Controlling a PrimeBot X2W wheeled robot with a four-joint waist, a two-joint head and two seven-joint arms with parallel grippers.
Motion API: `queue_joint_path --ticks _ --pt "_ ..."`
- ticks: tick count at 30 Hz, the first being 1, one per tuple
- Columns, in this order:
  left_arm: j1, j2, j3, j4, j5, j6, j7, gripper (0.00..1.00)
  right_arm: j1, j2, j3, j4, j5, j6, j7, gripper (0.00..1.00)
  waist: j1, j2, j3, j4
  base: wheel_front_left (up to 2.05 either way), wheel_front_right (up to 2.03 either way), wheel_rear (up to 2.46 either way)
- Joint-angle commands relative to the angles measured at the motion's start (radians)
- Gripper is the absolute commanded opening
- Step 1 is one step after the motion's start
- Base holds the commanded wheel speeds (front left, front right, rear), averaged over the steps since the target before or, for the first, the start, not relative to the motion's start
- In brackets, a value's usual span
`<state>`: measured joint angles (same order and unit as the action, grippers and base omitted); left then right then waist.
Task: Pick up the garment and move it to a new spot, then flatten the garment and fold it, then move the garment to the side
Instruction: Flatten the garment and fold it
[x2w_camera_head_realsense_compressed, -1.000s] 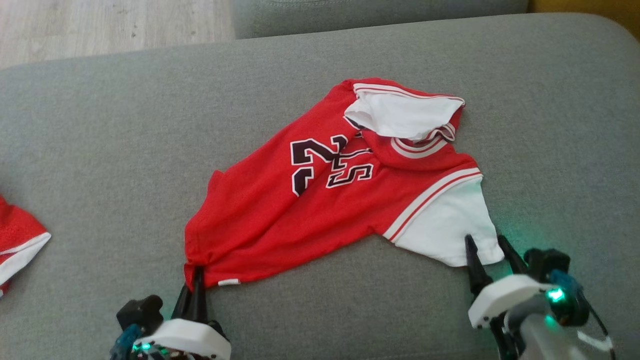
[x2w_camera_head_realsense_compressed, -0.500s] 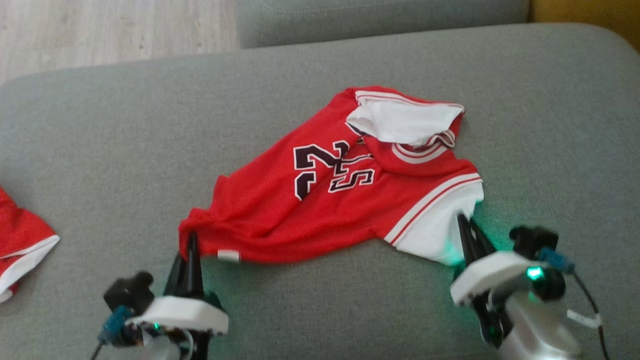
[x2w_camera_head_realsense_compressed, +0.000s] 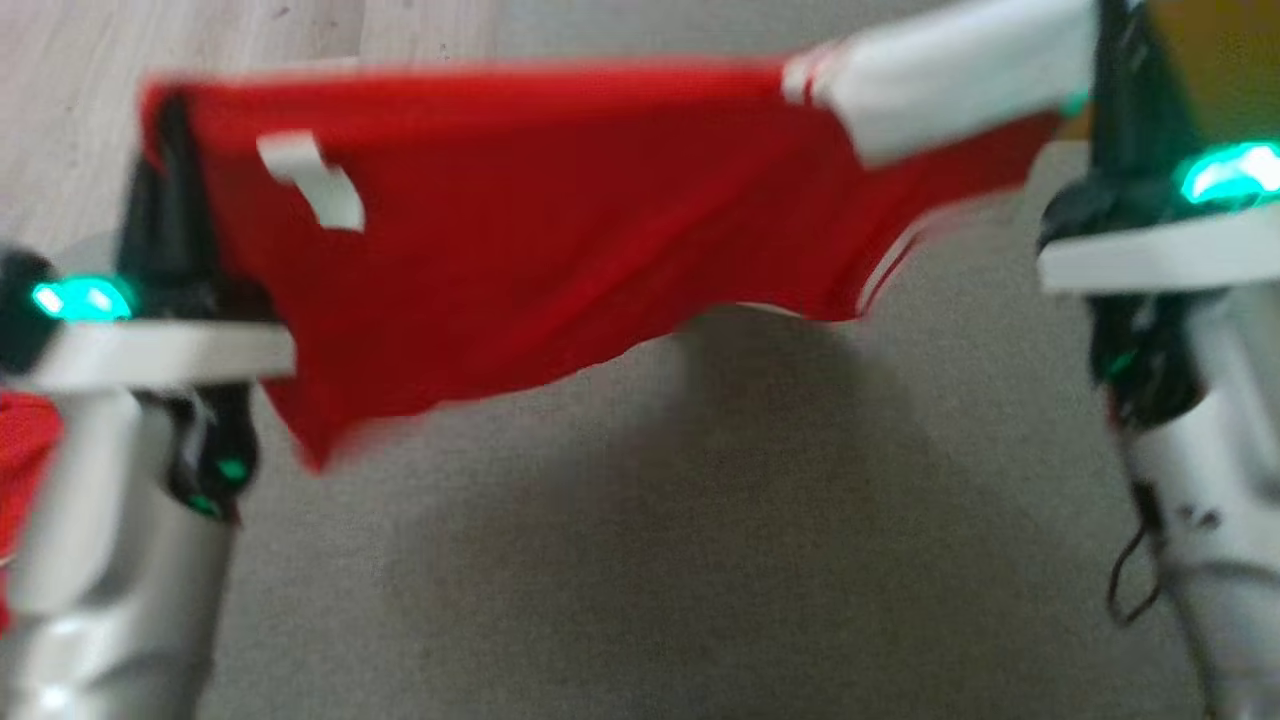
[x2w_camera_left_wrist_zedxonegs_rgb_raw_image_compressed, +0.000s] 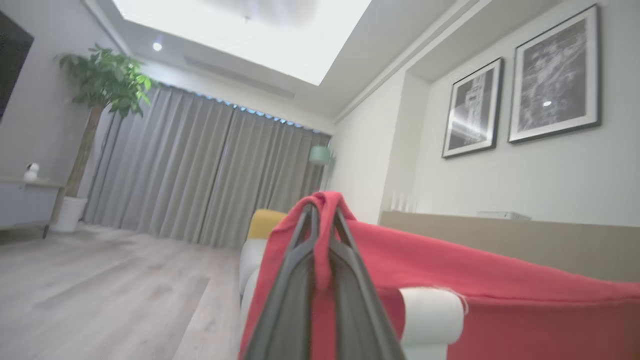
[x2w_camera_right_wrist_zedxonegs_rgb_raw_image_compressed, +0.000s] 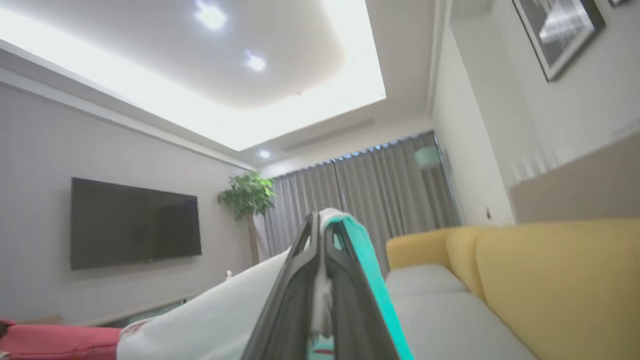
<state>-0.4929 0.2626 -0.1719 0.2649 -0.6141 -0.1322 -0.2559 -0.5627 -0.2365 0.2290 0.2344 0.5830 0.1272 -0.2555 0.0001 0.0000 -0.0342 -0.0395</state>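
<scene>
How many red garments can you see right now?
2. A red-and-white mesh jersey hangs above the grey sofa cushion; a second red fabric piece lies at the left edge, partly hidden.

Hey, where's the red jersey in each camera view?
Head view: jersey stretched across the top.
Left wrist view: bottom centre, spreading to the lower right.
Right wrist view: lower left, mostly its white sleeve.
Shared landmark: yellow cushion.
</scene>
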Motion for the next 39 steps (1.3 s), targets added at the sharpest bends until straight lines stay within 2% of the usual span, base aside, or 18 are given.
queue_joint_path --ticks 1,5,10,12,16,18,20,22,25,29,32,35,39 --pt "-0.104 0.079 0.023 -0.070 -0.021 0.002 0.021 0.00 -0.089 -0.032 0.019 -0.085 0.028 0.003 -0.006 0.00 -0.0001 0.0000 -0.017 0.008 0.00 0.00 0.00" --pt "-0.187 0.140 0.030 -0.147 -0.042 0.006 0.097 0.00 -0.182 -0.082 0.008 -0.161 0.059 0.003 0.020 0.00 -0.0001 0.0000 -0.027 0.022 0.00 0.00 0.00" --pt "-0.238 0.163 0.036 -0.189 -0.067 0.032 0.194 0.00 -0.257 -0.101 -0.012 -0.174 0.071 0.003 0.088 0.00 -0.0001 0.0000 -0.015 0.033 0.00 0.00 0.00" --pt "-0.247 0.175 0.019 -0.192 -0.056 0.037 0.230 0.00 -0.283 -0.100 -0.018 -0.147 0.068 0.003 0.123 0.00 -0.0001 0.0000 0.000 0.038 0.00 0.00 0.00" --pt "-0.251 0.154 0.012 -0.170 -0.072 0.073 0.273 0.00 -0.333 -0.080 -0.027 -0.053 0.050 0.003 0.174 0.00 -0.0001 0.0000 0.066 0.046 0.00 0.00 0.00" --pt "-0.265 0.146 0.016 -0.144 -0.074 0.094 0.280 0.00 -0.376 -0.061 -0.037 0.000 0.032 0.003 0.180 0.00 -0.0001 0.0000 0.123 0.047 0.00 0.00 0.00" --pt "-0.291 0.147 -0.003 -0.094 -0.050 0.097 0.284 0.00 -0.432 -0.045 -0.025 0.048 0.007 0.003 0.161 0.00 -0.0001 0.0000 0.177 0.047 0.00 0.00 0.00" --pt "-0.339 0.141 -0.015 -0.033 -0.025 0.102 0.267 0.00 -0.497 -0.045 0.004 0.097 -0.034 0.003 0.123 0.00 -0.0001 0.0000 0.231 0.044 0.00 0.00 0.00" --pt "-0.444 0.107 -0.008 0.068 -0.016 0.110 0.212 0.00 -0.611 -0.026 -0.015 0.200 -0.067 0.003 0.060 0.00 -0.0001 0.0000 0.307 0.040 0.00 0.00 0.00" --pt "-0.603 0.078 -0.003 0.184 0.010 0.102 0.110 0.00 -0.759 -0.005 -0.080 0.303 -0.131 0.003 0.005 0.00 -0.0001 0.0000 0.373 0.028 0.00 0.00 0.00" --pt "-0.702 0.066 0.007 0.246 0.034 0.095 0.032 0.00 -0.830 0.010 -0.149 0.334 -0.165 0.003 -0.005 0.00 -0.0001 0.0000 0.392 0.022 0.00 0.00 0.00" --pt "-0.732 0.050 0.030 0.299 0.030 0.080 0.005 0.00 -0.831 0.024 -0.189 0.328 -0.174 0.003 -0.006 0.00 -0.0001 0.0000 0.404 0.012 0.00 0.00 0.00" --pt "-0.641 0.025 0.045 0.389 0.004 0.045 -0.003 0.00 -0.715 0.024 -0.171 0.348 -0.160 0.003 -0.006 0.00 -0.0001 0.0000 0.404 0.003 0.00 0.00 0.00"
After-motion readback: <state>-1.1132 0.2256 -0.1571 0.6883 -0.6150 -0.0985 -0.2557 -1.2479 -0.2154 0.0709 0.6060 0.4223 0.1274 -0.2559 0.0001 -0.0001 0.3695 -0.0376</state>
